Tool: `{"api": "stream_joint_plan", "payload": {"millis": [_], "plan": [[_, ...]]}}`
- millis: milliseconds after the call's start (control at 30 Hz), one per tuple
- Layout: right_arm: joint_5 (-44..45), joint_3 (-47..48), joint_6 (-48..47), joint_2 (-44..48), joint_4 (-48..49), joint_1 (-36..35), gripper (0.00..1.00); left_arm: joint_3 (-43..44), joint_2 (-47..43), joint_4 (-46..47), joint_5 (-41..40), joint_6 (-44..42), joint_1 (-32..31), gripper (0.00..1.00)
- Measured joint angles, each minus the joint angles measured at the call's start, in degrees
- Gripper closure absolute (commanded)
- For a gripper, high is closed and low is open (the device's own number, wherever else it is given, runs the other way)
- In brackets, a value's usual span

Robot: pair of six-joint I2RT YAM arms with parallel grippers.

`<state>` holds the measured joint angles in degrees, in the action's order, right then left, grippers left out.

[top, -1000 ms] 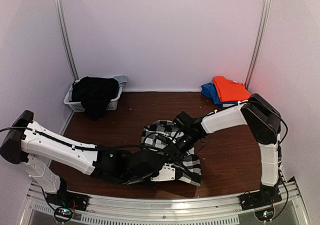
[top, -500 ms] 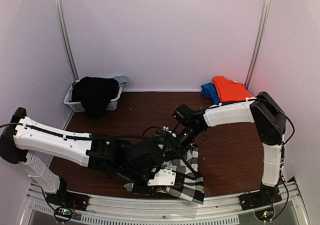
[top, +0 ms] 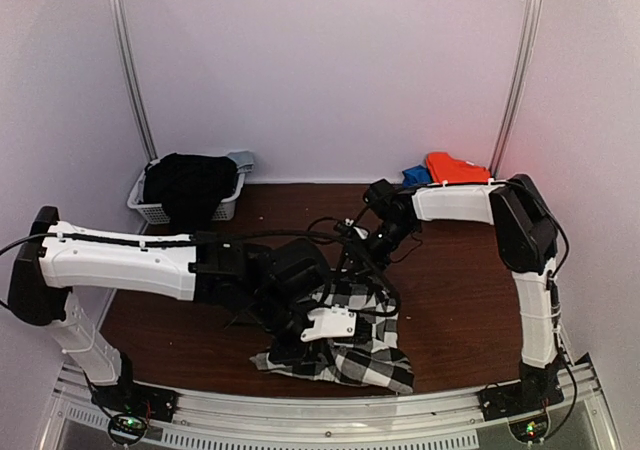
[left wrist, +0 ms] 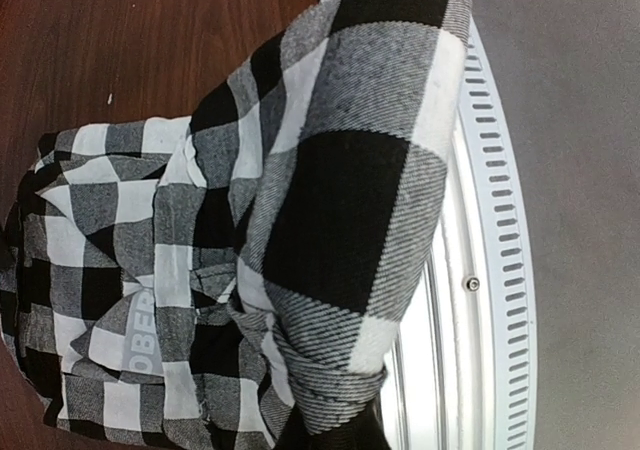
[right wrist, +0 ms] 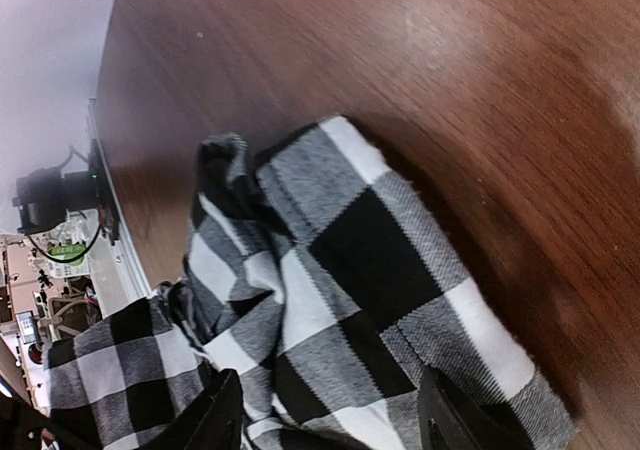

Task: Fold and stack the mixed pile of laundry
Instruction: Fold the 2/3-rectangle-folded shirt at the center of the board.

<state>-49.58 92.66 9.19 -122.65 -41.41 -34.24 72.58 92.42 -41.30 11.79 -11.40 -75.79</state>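
Jaws on the left gripper [left wrist: 335, 438] were pinched tight on a bunched corner of the black-and-white checked shirt [top: 370, 355]. Jaws on the right gripper [right wrist: 330, 425] stood wide apart over the shirt's far edge, holding nothing. The shirt lay crumpled on the brown surface [top: 460, 300], close to the front, with one flap over the metal rail [left wrist: 495, 270]. A pull toward the front could drag it off, because only one side was held.
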Motion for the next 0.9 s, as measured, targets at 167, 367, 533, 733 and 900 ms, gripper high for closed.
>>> {"api": "stream_joint_plan", "payload": {"millis": [167, 367, 533, 733, 900], "plan": [[1.55, 0.81, -1.7, -4.55, -1.77, -0.13, 0.49, 3.78, 2.97, -2.51, 3.82, -1.2, 3.91, 0.99], [1.44, 0.63, -3.8, -4.63, -2.93, -0.59, 0.5, 9.81, 7.39, -5.16, 6.38, -3.74, 9.14, 0.97], [-0.26, -0.48, -4.87, -4.59, -2.82, -1.18, 0.51, 15.96, 11.89, -6.99, 6.54, -6.75, 13.29, 0.96], [-2.29, -1.53, -4.96, -4.48, -2.78, -2.25, 0.51, 22.34, 18.56, -7.28, 6.38, -10.03, 17.0, 0.96], [-3.15, -1.97, -4.96, -4.33, -3.08, -2.6, 0.51, 23.74, 22.56, -7.26, 5.66, -12.28, 18.91, 0.94]]}}
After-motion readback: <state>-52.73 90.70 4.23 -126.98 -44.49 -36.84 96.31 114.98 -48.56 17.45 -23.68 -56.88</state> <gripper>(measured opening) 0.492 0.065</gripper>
